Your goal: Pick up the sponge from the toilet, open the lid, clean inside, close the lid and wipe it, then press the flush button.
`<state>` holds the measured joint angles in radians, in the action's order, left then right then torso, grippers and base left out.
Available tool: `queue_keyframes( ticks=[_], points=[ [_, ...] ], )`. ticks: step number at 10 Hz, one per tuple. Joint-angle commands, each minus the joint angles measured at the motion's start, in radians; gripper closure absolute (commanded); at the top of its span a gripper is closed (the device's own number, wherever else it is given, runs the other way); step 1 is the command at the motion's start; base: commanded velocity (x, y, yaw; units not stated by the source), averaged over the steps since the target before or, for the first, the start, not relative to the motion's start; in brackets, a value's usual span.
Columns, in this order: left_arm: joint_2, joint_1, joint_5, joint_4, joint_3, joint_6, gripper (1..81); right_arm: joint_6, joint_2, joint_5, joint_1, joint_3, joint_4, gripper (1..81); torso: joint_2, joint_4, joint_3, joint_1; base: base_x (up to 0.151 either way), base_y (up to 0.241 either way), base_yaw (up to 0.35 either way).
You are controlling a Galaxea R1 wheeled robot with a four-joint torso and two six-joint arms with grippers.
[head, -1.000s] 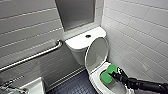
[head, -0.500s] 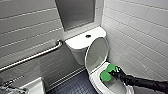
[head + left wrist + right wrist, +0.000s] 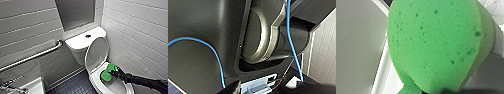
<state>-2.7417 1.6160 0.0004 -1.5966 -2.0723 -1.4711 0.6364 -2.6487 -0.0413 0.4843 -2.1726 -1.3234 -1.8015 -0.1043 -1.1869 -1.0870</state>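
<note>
The white toilet (image 3: 81,45) stands in the corner with its lid (image 3: 97,53) raised and leaning back against the tank. My right gripper (image 3: 115,74) reaches in from the right over the bowl and is shut on the bright green sponge (image 3: 107,73). The sponge presses against the inside of the bowl near its back rim (image 3: 96,81). In the right wrist view the sponge (image 3: 436,47) looms large against the white ceramic (image 3: 358,45). A dark round flush button (image 3: 88,36) sits on top of the tank. My left gripper stands open.
A metal grab bar (image 3: 37,55) runs along the tiled left wall. A white sink corner (image 3: 33,87) with a chrome tap sits at the lower left. Tiled wall closes in on the toilet's right. The floor is dark blue tile (image 3: 75,86). The left wrist view faces my own dark body with a blue cable (image 3: 218,62).
My right gripper has shifted the sponge slightly inside the bowl. The lid stays raised and nothing else has moved.
</note>
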Motion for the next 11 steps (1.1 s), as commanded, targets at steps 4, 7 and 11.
queue_keyframes(
  ticks=[4, 7, 11],
  points=[
    [0.005, 0.039, 0.024, -0.009, 0.011, -0.003, 1.0, -0.006, 0.196, -0.104, -0.062, 0.287, -0.005, 81.1, 0.0, 0.0, 0.0, 0.0, 0.0, 0.0, 0.0],
    [0.003, 0.039, 0.023, -0.014, 0.011, -0.002, 1.0, -0.009, 0.284, -0.181, -0.005, 0.407, -0.005, 81.1, 0.0, 0.0, 0.0, 0.0, 0.0, 0.0, 0.0],
    [0.003, 0.042, 0.013, -0.016, 0.006, 0.0, 1.0, -0.055, 0.372, -0.281, 0.06, 0.53, 0.0, 81.1, 0.0, 0.0, 0.0, 0.0, 0.0, 0.0, 0.0]
  ],
)
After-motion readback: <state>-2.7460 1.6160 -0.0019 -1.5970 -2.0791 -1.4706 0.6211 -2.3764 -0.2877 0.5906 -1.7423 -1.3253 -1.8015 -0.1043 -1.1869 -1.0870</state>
